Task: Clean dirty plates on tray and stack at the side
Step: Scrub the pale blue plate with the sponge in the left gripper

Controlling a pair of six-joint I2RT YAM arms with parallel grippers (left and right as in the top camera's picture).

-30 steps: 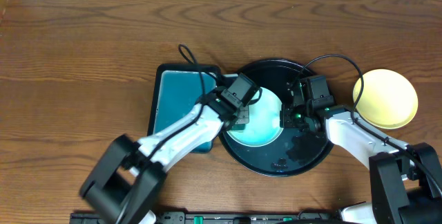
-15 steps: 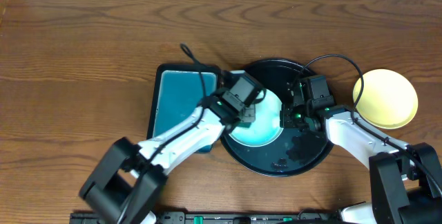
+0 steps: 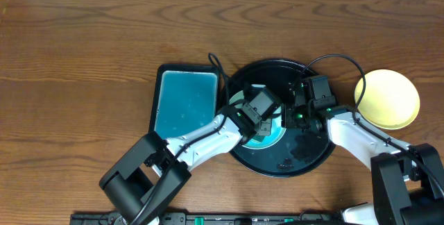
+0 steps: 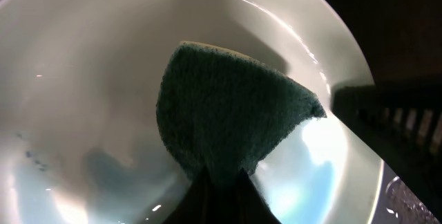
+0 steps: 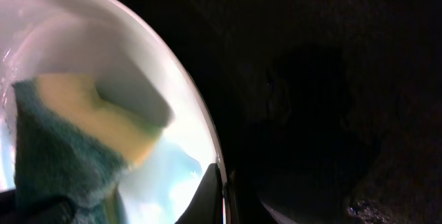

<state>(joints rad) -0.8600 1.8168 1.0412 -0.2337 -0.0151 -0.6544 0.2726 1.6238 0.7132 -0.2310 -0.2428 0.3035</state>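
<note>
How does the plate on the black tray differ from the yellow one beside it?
The mint plate sits in the black tray; the yellow plate lies on the table. The mint plate has the left end effector's sponge on it; the yellow plate is untouched. Both are round and shallow.

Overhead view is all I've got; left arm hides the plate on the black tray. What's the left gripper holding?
Observer: The left gripper is shut on a green-and-yellow sponge pressed to the white plate.
Operator: Right gripper?
Observer: The right gripper is pinched shut on that plate's rim.
Operator: Plate clean?
Observer: Not fully; faint blue specks show left of the sponge.
</note>
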